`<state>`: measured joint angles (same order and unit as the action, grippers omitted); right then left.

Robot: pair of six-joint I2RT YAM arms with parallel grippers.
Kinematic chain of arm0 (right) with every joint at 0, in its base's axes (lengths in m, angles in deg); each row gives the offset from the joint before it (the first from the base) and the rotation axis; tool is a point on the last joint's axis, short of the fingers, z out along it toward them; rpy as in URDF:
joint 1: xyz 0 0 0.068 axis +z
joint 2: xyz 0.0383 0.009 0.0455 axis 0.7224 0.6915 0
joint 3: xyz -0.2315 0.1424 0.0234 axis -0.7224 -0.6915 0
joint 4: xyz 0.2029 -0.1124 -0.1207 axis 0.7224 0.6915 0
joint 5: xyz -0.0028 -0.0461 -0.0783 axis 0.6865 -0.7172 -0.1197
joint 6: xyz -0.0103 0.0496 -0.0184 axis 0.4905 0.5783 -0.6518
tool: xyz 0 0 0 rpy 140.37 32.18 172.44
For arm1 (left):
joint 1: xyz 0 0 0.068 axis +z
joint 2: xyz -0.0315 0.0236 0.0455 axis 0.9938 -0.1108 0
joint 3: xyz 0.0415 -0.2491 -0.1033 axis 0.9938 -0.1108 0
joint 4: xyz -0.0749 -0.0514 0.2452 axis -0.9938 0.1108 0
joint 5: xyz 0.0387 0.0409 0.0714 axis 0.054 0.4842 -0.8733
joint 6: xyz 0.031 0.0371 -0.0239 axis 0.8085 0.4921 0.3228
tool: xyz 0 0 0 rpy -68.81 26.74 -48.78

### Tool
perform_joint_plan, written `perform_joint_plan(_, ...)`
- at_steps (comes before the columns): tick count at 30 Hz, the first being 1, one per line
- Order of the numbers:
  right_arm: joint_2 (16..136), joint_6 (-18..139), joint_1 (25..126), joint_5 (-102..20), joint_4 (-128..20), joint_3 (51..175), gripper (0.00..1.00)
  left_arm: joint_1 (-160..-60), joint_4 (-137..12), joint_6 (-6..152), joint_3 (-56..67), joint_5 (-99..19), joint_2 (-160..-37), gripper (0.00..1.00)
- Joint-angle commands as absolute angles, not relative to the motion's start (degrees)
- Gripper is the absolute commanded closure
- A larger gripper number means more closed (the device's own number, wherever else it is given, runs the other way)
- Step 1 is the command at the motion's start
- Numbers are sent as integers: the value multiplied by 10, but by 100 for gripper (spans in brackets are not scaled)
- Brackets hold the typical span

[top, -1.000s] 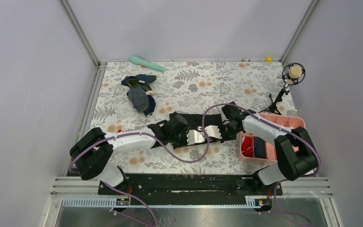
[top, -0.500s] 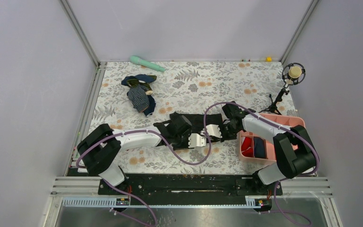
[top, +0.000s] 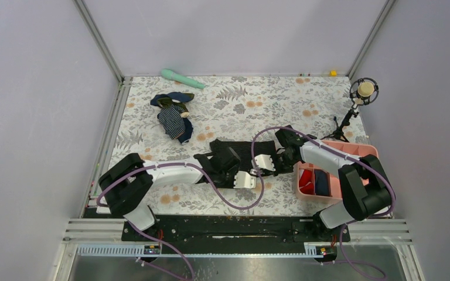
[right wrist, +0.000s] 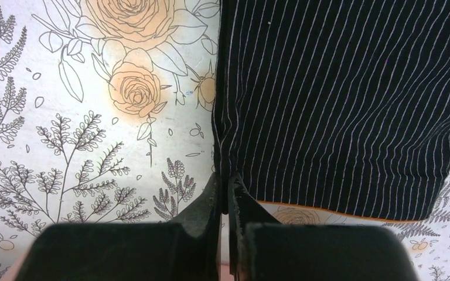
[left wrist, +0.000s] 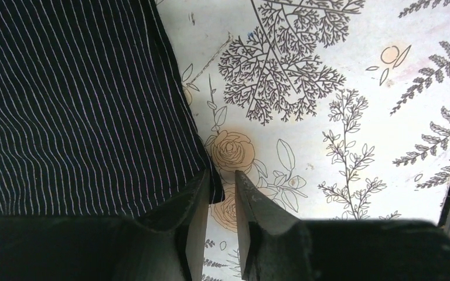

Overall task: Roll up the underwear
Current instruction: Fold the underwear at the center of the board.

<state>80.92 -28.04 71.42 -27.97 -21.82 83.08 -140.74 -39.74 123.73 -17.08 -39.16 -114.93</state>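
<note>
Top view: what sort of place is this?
Probably a robot data-collection cell, not a home: an aluminium frame post, a plain wall, a microphone on a stand, a black mounting rail.

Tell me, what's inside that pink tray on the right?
In the pink tray, the near compartments hold a red cloth roll and a dark blue roll beside it. The right arm crosses over the tray, so part of the inside is covered and cannot be seen.

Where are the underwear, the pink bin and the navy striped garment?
underwear (top: 243,150): top external view, on the middle of the flat black fabric.
pink bin (top: 364,147): top external view, on its far rim.
navy striped garment (top: 173,117): top external view, on its striped middle.
</note>
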Motion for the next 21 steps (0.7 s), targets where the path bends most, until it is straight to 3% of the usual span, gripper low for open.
perform_joint_plan(1,805,-263,717,-258,-231,831,100,-1424,-387,1263,-149,-409,-1166,77)
perform_joint_plan(6,804,-259,716,-253,-237,828,100,-1419,-346,1277,-147,-454,-1209,80)
perform_joint_plan(13,805,-257,715,-255,-241,826,100,-1416,-332,1270,-145,-450,-1210,100)
perform_joint_plan(21,791,-234,714,-249,-215,848,100,-1381,-346,1293,-139,-428,-1146,100)
